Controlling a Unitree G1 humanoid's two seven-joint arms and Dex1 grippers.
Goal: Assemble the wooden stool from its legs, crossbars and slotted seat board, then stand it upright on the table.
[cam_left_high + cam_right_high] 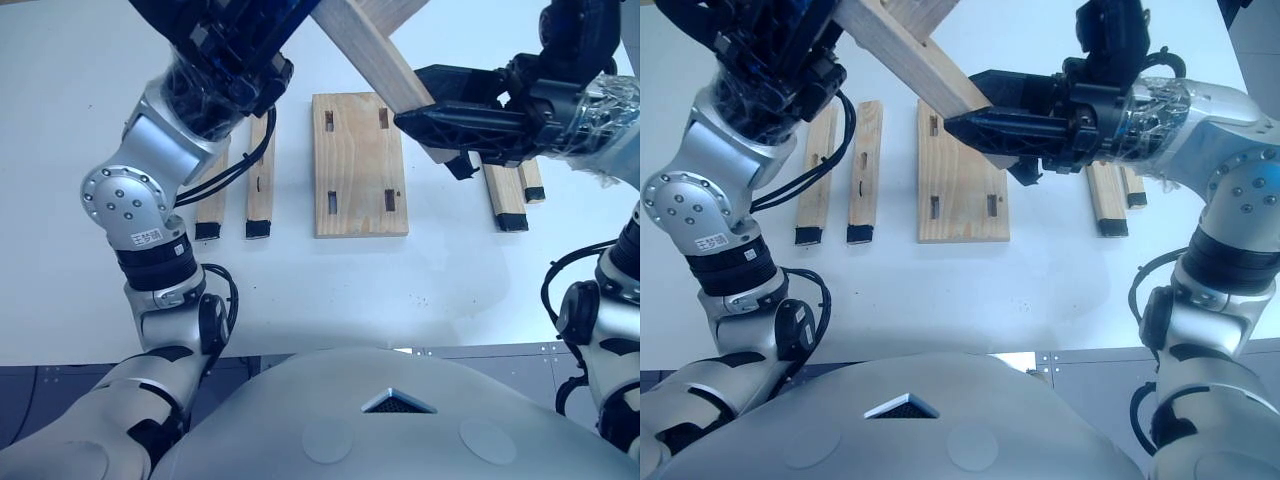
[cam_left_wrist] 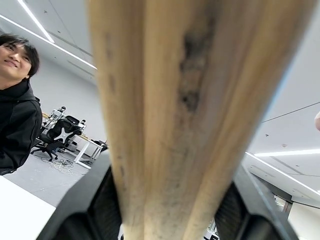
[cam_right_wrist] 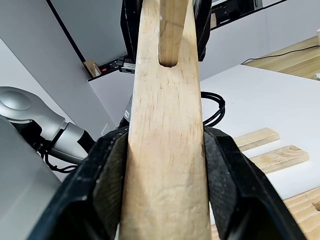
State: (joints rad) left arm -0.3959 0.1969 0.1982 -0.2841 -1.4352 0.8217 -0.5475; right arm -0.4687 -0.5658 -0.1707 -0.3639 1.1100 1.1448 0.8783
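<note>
Raised leg [image 1: 370,50], top end cropped

So the right gripper [image 3: 166,150] has its two black fingers [image 3: 112,185] squeezed on either side of a pale wooden bar [image 3: 165,95] with a round-ended slot cut further up it. Behind, on the white table [image 3: 260,95], two more light wooden bars [image 3: 255,139] lie side by side, near the corner of a slotted pale wood seat board [image 3: 300,212]. Black cables [image 3: 212,107] loop beside a silver-grey arm joint [image 3: 30,117].

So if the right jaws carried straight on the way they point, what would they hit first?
Probably the left arm, which holds the same wooden bar; depth is hard to judge.
</note>
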